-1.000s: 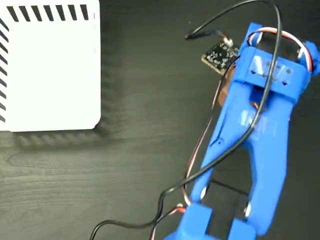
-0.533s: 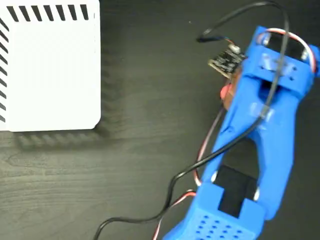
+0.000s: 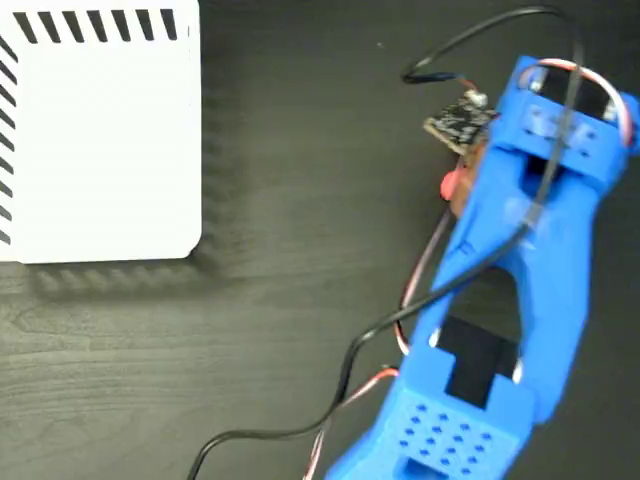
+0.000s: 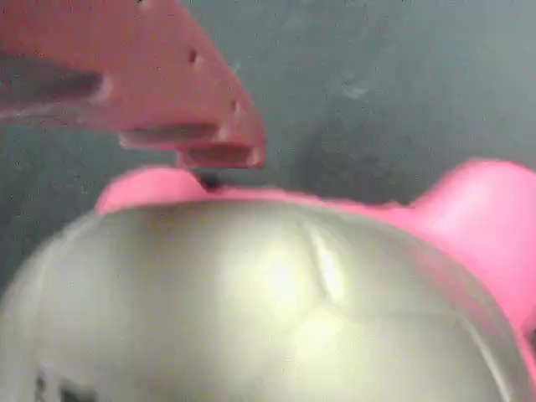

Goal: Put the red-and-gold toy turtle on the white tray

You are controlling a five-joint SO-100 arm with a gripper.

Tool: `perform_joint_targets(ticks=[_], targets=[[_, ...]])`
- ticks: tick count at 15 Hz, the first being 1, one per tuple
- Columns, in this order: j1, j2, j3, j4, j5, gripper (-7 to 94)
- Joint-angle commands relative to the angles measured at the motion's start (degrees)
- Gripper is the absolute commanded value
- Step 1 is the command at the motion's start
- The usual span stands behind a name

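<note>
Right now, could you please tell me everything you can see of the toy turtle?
The toy turtle fills the wrist view: a smooth, shiny domed shell with faint seams, pale and silvery here, a scrap of black print at its lower left, and pinkish-red soft parts behind it. One gripper finger reaches its far edge; contact is unclear. In the fixed view only a red bit shows beside the blue arm, on the dark table.

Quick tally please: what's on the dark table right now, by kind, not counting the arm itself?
Small squishy toy turtle, red limbs and shiny gold domed shell: 1, mostly hidden under the blue arm in the fixed view
Flat white square tray with black diagonal edge stripes: 1, nothing on it
Total: 2
</note>
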Motion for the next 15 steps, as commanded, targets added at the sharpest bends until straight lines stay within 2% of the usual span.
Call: perform_joint_targets(ticks=[1,2,4,5,6,12,15], targets=[[1.0,2.0,-3.1,0.4,0.3,51],[1.0,1.9,-3.1,0.0,0.3,41],[1.0,1.9,-2.9,-0.7,0.4,12],[1.0,1.9,-2.7,-1.1,0.4,3],[1.1,2.0,-2.5,-1.3,0.4,0],[2.0,4.6,-2.3,-1.1,-1.3,0],[2.5,10.1,-7.2,6.2,-3.1,0]])
